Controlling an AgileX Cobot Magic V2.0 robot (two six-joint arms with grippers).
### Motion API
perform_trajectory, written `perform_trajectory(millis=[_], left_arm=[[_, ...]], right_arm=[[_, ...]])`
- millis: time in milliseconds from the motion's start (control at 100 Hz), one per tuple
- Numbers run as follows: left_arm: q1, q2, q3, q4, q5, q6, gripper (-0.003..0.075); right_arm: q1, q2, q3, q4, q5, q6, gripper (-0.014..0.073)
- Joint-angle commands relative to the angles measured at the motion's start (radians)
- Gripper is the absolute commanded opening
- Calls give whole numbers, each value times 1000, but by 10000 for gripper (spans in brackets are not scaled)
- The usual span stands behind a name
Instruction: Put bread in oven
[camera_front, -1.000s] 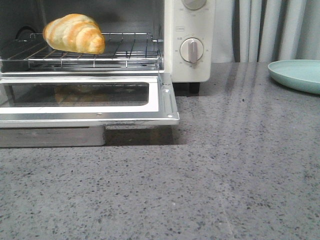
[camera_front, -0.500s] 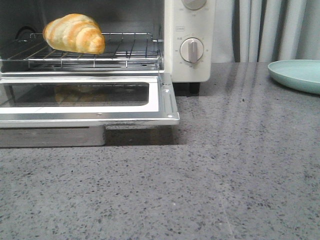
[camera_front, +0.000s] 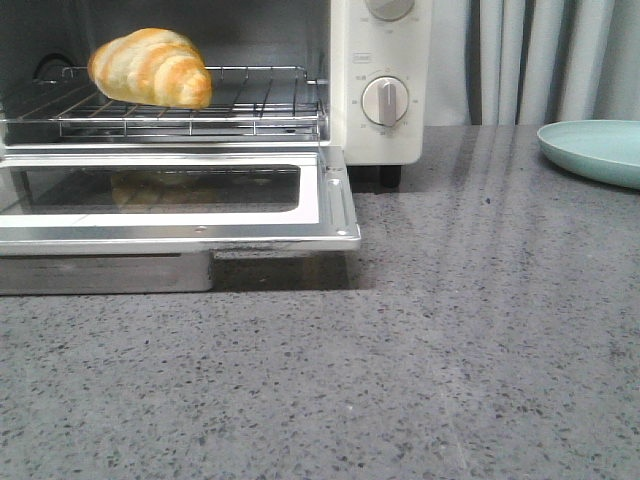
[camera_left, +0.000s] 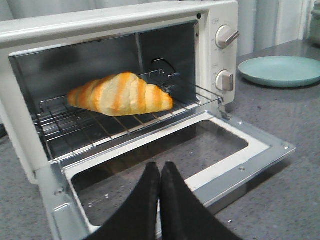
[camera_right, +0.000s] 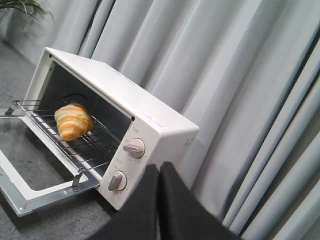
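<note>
The golden-brown bread (camera_front: 150, 67) lies on the wire rack inside the cream-white oven (camera_front: 380, 130), whose glass door (camera_front: 170, 200) hangs open and flat. The bread also shows in the left wrist view (camera_left: 120, 95) and the right wrist view (camera_right: 73, 121). My left gripper (camera_left: 160, 165) is shut and empty, held above the open door in front of the oven (camera_left: 220, 30). My right gripper (camera_right: 160, 167) is shut and empty, held off to the knob side of the oven (camera_right: 150, 125). Neither gripper shows in the front view.
A pale teal plate (camera_front: 595, 150) sits on the grey speckled counter to the right of the oven; it also shows in the left wrist view (camera_left: 280, 71). Grey curtains (camera_front: 530, 60) hang behind. The open door juts out over the counter.
The front view has shifted very slightly; the bread, the oven door and the plate have not moved.
</note>
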Motion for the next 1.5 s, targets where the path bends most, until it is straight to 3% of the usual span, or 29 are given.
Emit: perform_trajectory(millis=[0, 120, 210, 280, 510, 710, 1100, 1490], left_arm=[[-3, -45, 32, 87, -165, -17, -21], [-1, -114, 120, 305, -304, -206, -21], [23, -147, 154, 395, -293, -369, -21], [62, -151, 173, 395, -267, -421, -21], [210, -153, 224, 399, -237, -424, -21], [276, -183, 273, 338, -237, -426, -21], [317, -237, 283, 336, 60, -426, -21], [317, -237, 283, 336, 44, -426, -21]], right_arm=[[-6, 15, -22, -29, -63, -6, -58], [-6, 15, -22, -29, -63, -6, -58], [-6, 15, -22, -29, -63, -6, -58], [-6, 15, -22, -29, -63, -6, -58], [-6, 15, -22, -29, -63, -6, -58], [-6, 15, -22, -29, -63, -6, -58], [-6, 15, -22, -29, -63, -6, -58], [-6, 15, -22, -29, -63, -6, -58]])
